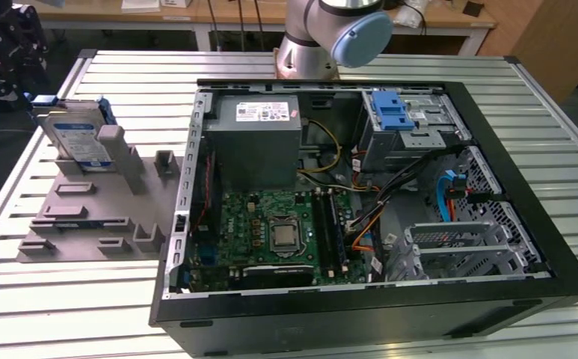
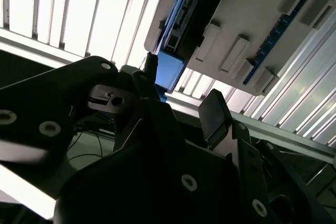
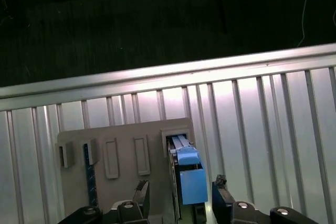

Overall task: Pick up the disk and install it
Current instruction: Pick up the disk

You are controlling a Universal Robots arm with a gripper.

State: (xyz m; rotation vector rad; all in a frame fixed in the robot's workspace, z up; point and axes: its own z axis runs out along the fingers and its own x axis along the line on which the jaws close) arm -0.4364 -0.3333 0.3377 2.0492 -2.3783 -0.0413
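Exterior view: the disk [image 1: 74, 138] stands on edge in a grey holder [image 1: 89, 224] on the surface [image 1: 69, 314]. First wrist view: the claw [image 3: 180, 190] hangs wide above it, holding nothing. Second wrist view: the disk's blue end lies beyond the spread fingers [image 2: 214, 113]. This looks like the pick-up step; a grasp calls for fingers squarely astride the disk.

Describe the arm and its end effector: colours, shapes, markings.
In the exterior view the arm is a silver-grey tube with a rounded joint closed by a pale blue cap. In the second wrist view the end effector is matte black: angular linked plates dotted with round silver screw heads, ending in fingers with flat rectangular pads.
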